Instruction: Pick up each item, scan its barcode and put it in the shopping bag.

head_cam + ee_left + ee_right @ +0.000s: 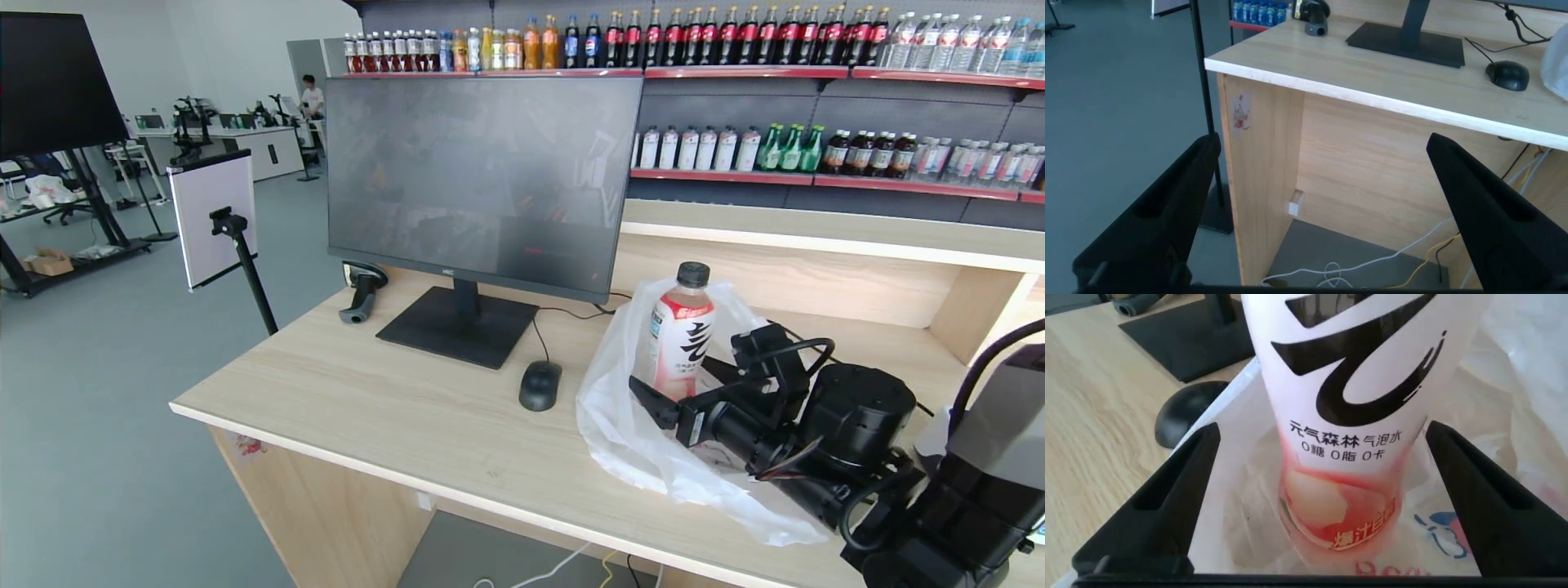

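A pink-and-white drink bottle [682, 335] with a black cap stands upright inside the clear plastic shopping bag [629, 441] on the right part of the wooden counter [367, 400]. My right gripper [686, 384] is in the bag's mouth, open, one finger on each side of the bottle's lower half. In the right wrist view the bottle [1347, 416] stands between the spread fingers [1167, 506], with bag film [1503, 416] around it. My left gripper [1323, 212] hangs open and empty about level with the counter's top, off its front left corner. A black barcode scanner [362, 294] rests left of the monitor.
A large monitor [482, 180] on a black stand and a black mouse [540, 385] occupy the counter's middle. Shelves of bottled drinks [816, 147] line the wall behind. A stand with a white board [214, 214] is on the floor to the left. Cables lie under the counter [1372, 265].
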Controlling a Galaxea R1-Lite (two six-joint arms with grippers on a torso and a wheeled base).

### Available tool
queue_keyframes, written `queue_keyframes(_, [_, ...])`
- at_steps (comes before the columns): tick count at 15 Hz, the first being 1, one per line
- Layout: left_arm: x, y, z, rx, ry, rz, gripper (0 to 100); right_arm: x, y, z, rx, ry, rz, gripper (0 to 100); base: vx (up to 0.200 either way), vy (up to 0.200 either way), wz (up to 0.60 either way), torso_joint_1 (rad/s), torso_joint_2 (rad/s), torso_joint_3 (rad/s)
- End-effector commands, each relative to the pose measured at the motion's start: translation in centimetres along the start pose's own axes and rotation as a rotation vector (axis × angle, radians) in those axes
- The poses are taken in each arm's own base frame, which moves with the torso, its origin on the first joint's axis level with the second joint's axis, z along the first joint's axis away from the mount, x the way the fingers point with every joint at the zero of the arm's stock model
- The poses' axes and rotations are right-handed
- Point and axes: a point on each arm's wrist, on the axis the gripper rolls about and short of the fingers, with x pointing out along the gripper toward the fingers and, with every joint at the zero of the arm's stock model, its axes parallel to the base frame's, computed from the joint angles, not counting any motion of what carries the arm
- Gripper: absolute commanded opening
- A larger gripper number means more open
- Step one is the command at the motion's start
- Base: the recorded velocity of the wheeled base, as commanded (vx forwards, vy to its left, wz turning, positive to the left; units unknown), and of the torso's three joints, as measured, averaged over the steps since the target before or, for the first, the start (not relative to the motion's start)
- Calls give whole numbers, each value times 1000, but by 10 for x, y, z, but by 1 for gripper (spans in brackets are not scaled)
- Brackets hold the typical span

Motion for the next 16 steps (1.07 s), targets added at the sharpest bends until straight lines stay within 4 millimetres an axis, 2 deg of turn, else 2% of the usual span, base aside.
queue_keyframes(1, [0, 0, 0, 0, 0, 0, 100, -17, 0, 16, 1, -42, 1, 100, 0, 0, 0, 0, 0, 0])
queue_keyframes(8, [0, 0, 0, 3, 0, 0, 100, -42, -1, 34, 2, -88, -2, 100, 0, 0, 0, 0, 0, 0])
queue_keyframes(12, [0, 0, 0, 3, 0, 0, 100, -56, -1, 51, 4, -154, 0, 100, 0, 0, 0, 0, 0, 0])
queue_keyframes(16, [0, 0, 0, 4, 0, 0, 100, -60, -8, 56, 14, -174, -30, 100, 0, 0, 0, 0, 0, 0])
